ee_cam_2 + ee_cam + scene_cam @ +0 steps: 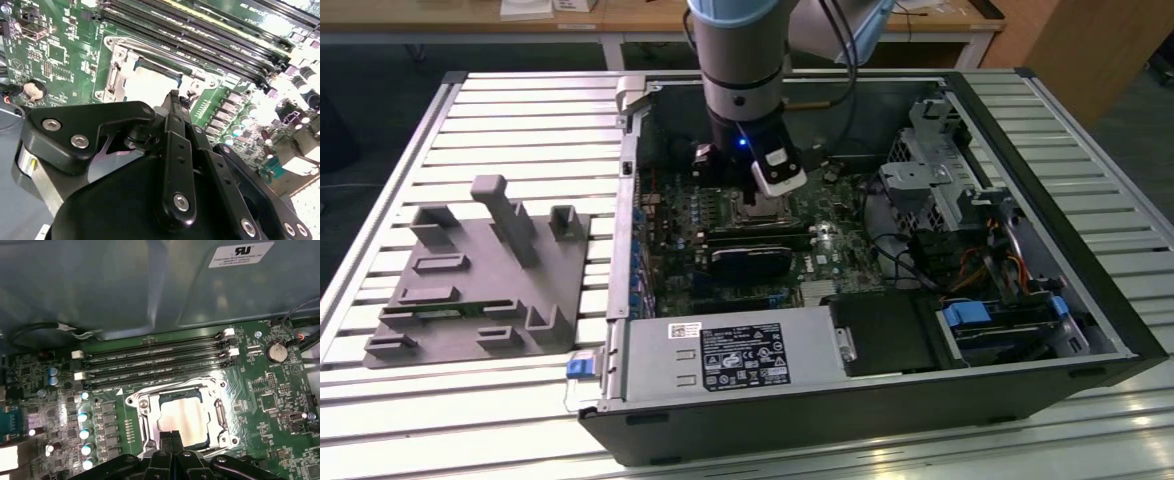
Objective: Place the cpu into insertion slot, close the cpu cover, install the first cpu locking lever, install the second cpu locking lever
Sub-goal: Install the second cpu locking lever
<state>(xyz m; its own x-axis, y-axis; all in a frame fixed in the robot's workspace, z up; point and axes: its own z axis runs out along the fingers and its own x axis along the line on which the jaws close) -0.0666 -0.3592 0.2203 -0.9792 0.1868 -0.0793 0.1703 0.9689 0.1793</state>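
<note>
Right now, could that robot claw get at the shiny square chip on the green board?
Probably yes. The gripper hangs right over the chip, which sits in its metal-rimmed socket on the green board. Its fingers look pressed together, and nothing lies between them and the chip.

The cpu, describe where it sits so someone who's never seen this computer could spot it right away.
Inside the open computer case, find the green circuit board. Beside its long black memory slots sits a silvery square metal frame. The cpu is the pale, flat, shiny square inside that frame, the one plain, bright, unmarked face among dark parts, right beneath the gripper.
</note>
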